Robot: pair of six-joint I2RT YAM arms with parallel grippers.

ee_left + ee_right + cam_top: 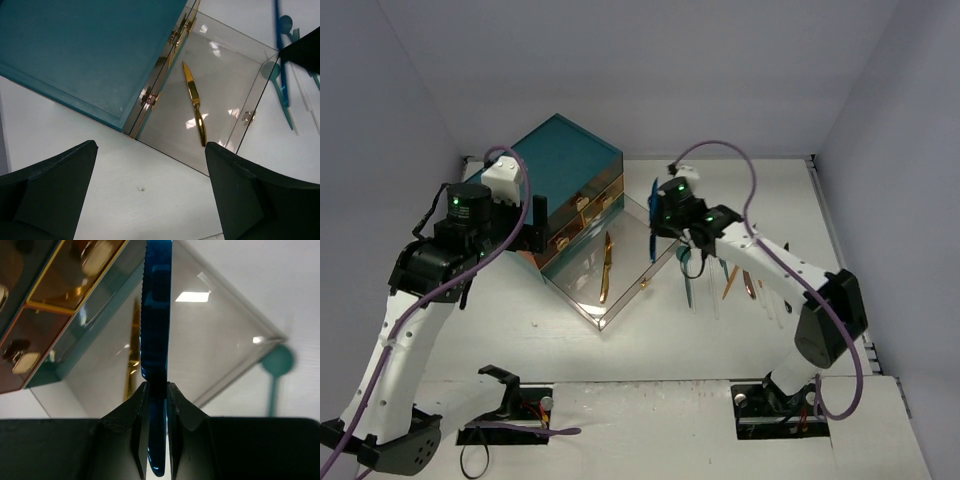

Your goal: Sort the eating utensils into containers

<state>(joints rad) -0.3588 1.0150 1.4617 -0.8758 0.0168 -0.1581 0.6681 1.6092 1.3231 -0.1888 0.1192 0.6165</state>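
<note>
The right claw (157, 390) pinches a blue knife (156, 315) by its handle, blade out over the pulled-out clear drawer (220, 75), likely to join the gold knife (195, 102) lying inside. The left claw (150, 187) hangs spread wide and empty above the worktop (125, 170) beside the teal chest (75, 50)

Gold knife (194, 100) in drawer (227, 82), blue knife (156, 315) aloft
</note>
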